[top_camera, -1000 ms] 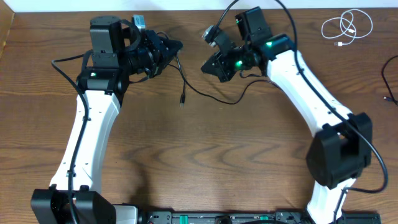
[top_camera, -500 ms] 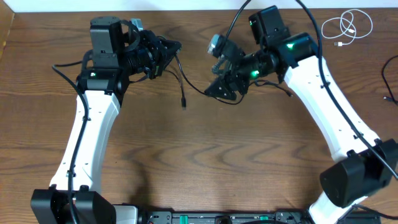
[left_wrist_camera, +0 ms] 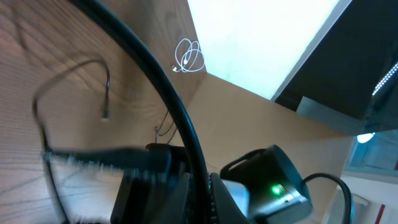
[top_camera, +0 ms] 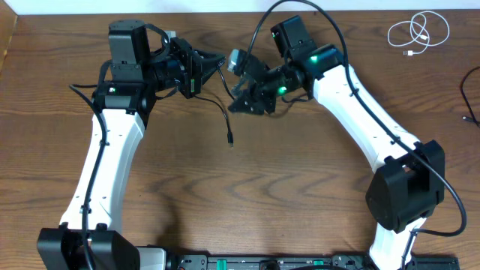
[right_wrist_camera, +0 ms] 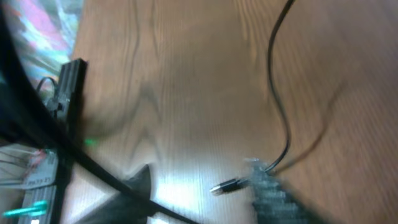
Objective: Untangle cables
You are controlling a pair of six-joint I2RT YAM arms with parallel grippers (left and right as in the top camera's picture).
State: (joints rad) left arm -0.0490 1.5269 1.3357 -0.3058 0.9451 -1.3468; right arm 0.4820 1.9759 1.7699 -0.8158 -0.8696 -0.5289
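Note:
The black cable (top_camera: pixel 227 120) leaves my left gripper (top_camera: pixel 208 69) and hangs down to a small plug (top_camera: pixel 230 140) over the table. The left gripper is shut on it; in the left wrist view (left_wrist_camera: pixel 202 199) the jaws sit close together, with the cable's loop and plug (left_wrist_camera: pixel 107 87) beyond them. My right gripper (top_camera: pixel 238 103) is close beside the left one. In the right wrist view (right_wrist_camera: pixel 205 193) its fingers are wide apart, and the black cable (right_wrist_camera: pixel 281 124) ends in a plug (right_wrist_camera: pixel 227 185) by the right finger. The white cable (top_camera: pixel 418 31) lies coiled at the far right, also in the left wrist view (left_wrist_camera: pixel 188 56).
Thick black robot wires arch over both arms (top_camera: pixel 281 11) and cross the left wrist view (left_wrist_camera: pixel 155 81). Another dark wire (top_camera: pixel 471 112) lies at the table's right edge. The table's left edge (top_camera: pixel 6 52) is beside the left arm.
My right gripper has swung left and now sits close beside the left gripper. The black cable's loop is now mostly hidden behind the right gripper, and its free plug hangs lower and further right.

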